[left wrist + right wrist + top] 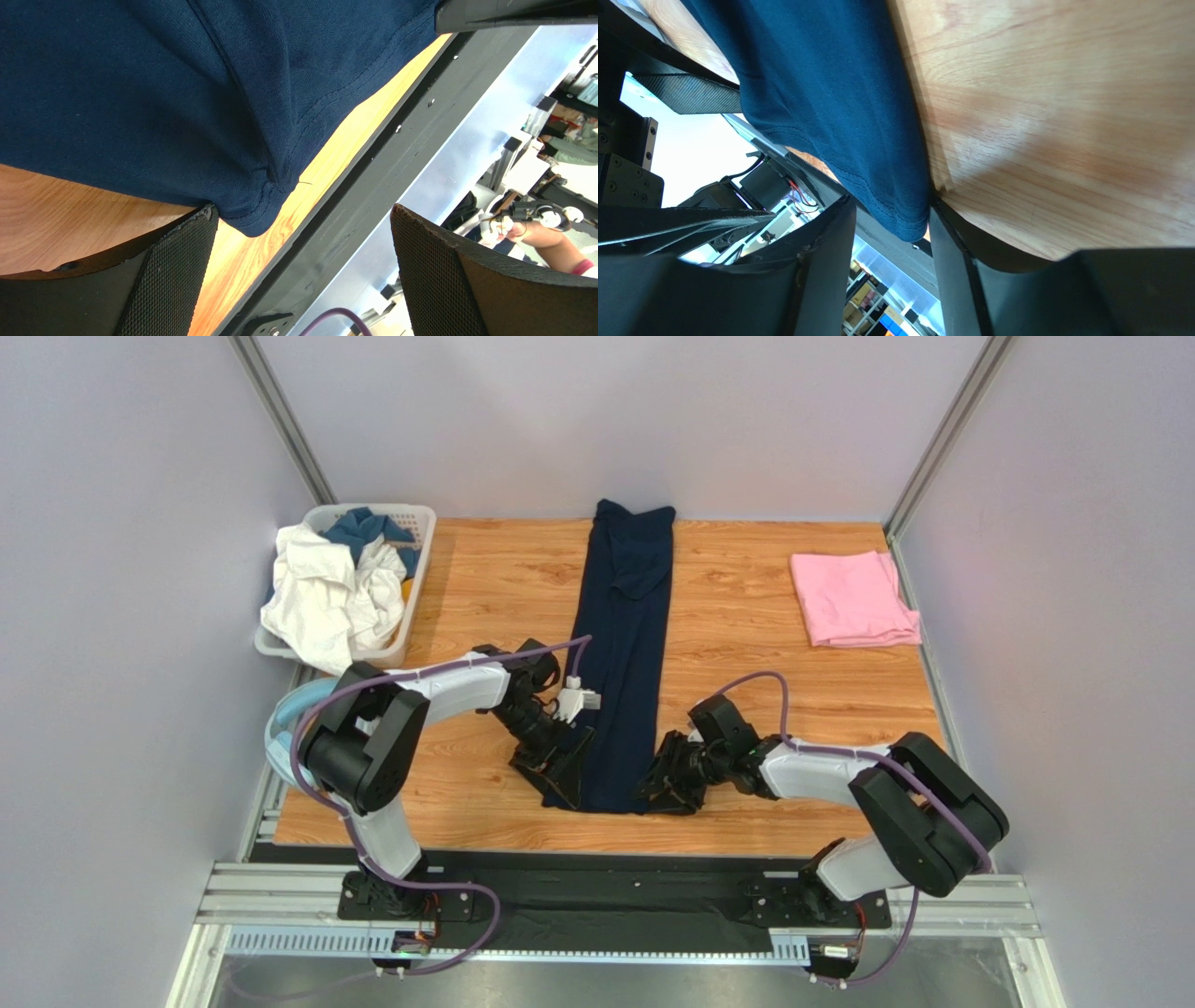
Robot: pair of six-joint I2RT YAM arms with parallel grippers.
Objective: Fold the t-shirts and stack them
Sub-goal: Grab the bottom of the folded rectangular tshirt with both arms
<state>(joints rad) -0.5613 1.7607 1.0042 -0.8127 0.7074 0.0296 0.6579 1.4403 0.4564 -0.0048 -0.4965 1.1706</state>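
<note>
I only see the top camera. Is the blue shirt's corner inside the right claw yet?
Observer: Yes. In the right wrist view the navy shirt's hemmed corner hangs between the right claw's fingers, with a gap showing on one side.
Operator: What about the left claw?
Observer: The left claw is wide open. The shirt's other near corner sits close to one of its fingers, not pinched.
Operator: Is that corner lying on the table?
Observer: Yes. In the left wrist view it lies on the wooden table, close to the table's near edge.
</note>
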